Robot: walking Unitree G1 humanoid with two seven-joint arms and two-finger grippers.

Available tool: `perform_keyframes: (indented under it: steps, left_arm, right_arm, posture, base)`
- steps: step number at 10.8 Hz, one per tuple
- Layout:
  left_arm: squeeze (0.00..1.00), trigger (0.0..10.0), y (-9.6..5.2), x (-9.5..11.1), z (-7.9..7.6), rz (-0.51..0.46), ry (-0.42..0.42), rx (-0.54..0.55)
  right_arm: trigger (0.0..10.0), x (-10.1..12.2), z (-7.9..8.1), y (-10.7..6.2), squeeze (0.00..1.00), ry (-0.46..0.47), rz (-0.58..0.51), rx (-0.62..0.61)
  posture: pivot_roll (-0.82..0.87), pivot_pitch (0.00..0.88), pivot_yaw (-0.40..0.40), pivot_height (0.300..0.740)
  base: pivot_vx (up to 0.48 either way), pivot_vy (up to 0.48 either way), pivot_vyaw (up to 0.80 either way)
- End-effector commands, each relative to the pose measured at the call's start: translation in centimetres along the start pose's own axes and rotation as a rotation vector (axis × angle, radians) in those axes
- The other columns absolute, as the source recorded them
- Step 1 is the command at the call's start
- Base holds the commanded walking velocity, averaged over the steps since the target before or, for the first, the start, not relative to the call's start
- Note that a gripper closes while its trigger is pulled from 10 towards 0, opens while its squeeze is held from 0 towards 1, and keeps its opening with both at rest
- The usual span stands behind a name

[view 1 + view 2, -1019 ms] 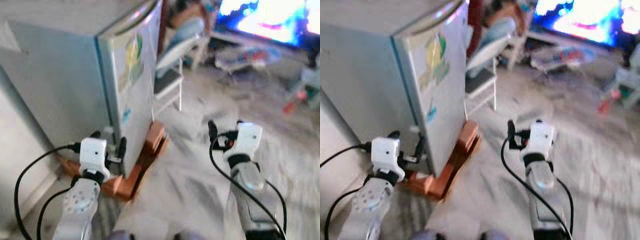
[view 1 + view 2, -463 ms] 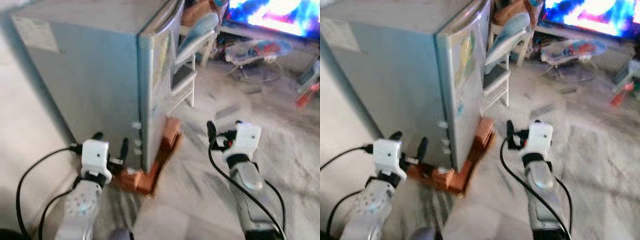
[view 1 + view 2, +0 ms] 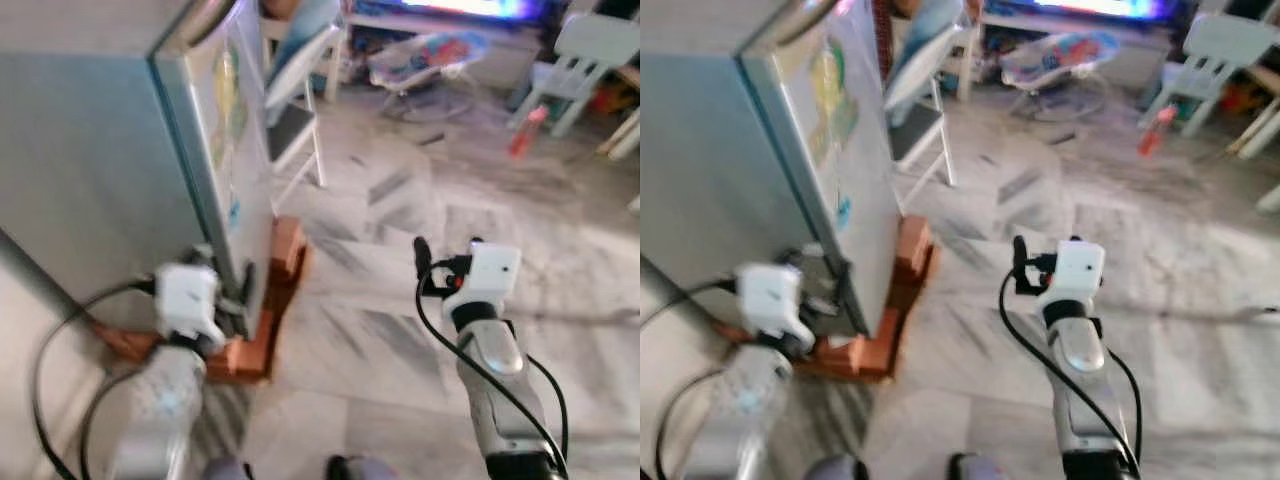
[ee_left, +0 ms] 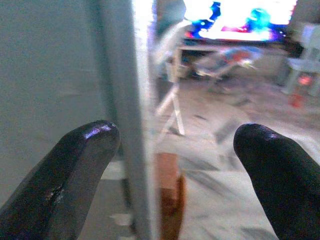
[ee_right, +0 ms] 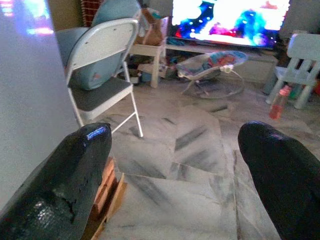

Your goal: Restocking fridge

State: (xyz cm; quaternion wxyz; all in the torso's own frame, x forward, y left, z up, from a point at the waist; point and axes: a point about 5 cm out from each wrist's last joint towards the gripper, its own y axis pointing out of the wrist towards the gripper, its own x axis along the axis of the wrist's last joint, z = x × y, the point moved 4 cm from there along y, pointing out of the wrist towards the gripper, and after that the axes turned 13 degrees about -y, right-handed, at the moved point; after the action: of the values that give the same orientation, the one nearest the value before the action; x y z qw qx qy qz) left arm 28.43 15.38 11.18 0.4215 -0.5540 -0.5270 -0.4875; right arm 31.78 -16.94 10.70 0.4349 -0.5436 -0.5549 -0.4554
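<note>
Swinging rightward, the head camera brought the fridge [image 3: 120, 190] door edge just ahead of the open, empty left tool [image 4: 170, 165], nearer than the open right tool [image 5: 175, 175].

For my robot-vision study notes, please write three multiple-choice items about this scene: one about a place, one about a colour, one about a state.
1. Where does the folding chair stand?
A. beside the fridge
B. on top of the fridge
C. behind the television

2. What colour is the bottle on the floor near the small chair?
A. green
B. red-pink
C. black

3. How is the right gripper?
A. shut on a bottle
B. shut on a cloth
C. open, holding nothing

Answers: 1 A, the chair is next to the fridge front; 2 B, it appears red-pink; 3 C, floor is visible between its spread fingers.
</note>
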Motion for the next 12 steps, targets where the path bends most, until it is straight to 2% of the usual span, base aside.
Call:
perform_keyframes:
  steps: [1,2,3,5,7,8,9,11,12]
  left_arm:
    - [0.0,10.0,-0.2,-0.5,0.9,0.021,0.006,0.033]
    - [0.0,10.0,0.0,-0.6,0.9,0.015,0.04,0.015]
    - [0.0,10.0,1.0,-0.5,1.4,0.006,0.034,0.042]
    - [0.0,10.0,2.8,-0.3,1.9,-0.009,0.044,0.046]
    - [0.0,10.0,4.2,0.2,2.3,-0.023,0.049,0.056]
    - [0.0,10.0,5.1,-0.3,2.2,-0.014,0.051,0.044]
    - [0.0,10.0,5.8,-0.3,2.0,-0.013,0.038,0.04]
    - [0.0,10.0,7.0,-0.6,1.9,0.0,0.018,0.035]
    - [0.0,10.0,8.2,-0.1,1.8,-0.023,0.022,0.042]
  right_arm:
    - [10.0,-0.5,0.3,0.1,0.0,0.0,0.014,0.01]
    - [10.0,-0.9,0.4,0.1,0.0,0.01,0.032,0.011]
    - [10.0,-0.5,0.8,0.5,0.0,0.026,0.022,0.02]
    - [10.0,0.4,2.3,1.3,0.0,0.005,-0.019,0.08]
    - [10.0,-0.5,1.8,0.1,0.0,-0.007,0.029,0.075]
    - [10.0,-2.3,1.6,-1.7,0.0,-0.009,0.102,0.103]
    - [10.0,-2.8,1.3,-2.8,0.0,-0.03,0.127,0.116]
    - [10.0,-2.8,1.3,-3.2,0.0,-0.038,0.145,0.129]
    - [10.0,-2.7,1.1,-4.0,0.0,-0.051,0.169,0.145]
  posture:
    - [0.21,0.081,-0.075,0.74]
    - [0.22,0.068,-0.093,0.74]
    - [0.21,0.049,-0.092,0.74]
    - [0.19,0.073,-0.092,0.74]
    - [0.17,0.124,-0.112,0.74]
    - [0.16,0.151,-0.137,0.74]
    - [0.14,0.173,-0.146,0.74]
    - [0.12,0.187,-0.154,0.74]
    - [0.09,0.193,-0.158,0.74]
  base:
    - [0.0,0.0,0.0]
    - [0.0,0.0,-0.8]
    - [0.0,0.0,-0.8]
    - [0.0,0.0,0.0]
    - [0.0,0.0,0.0]
    - [0.0,0.0,0.0]
    - [0.0,0.0,0.0]
    - [0.0,0.0,0.0]
    - [0.0,0.0,0.0]
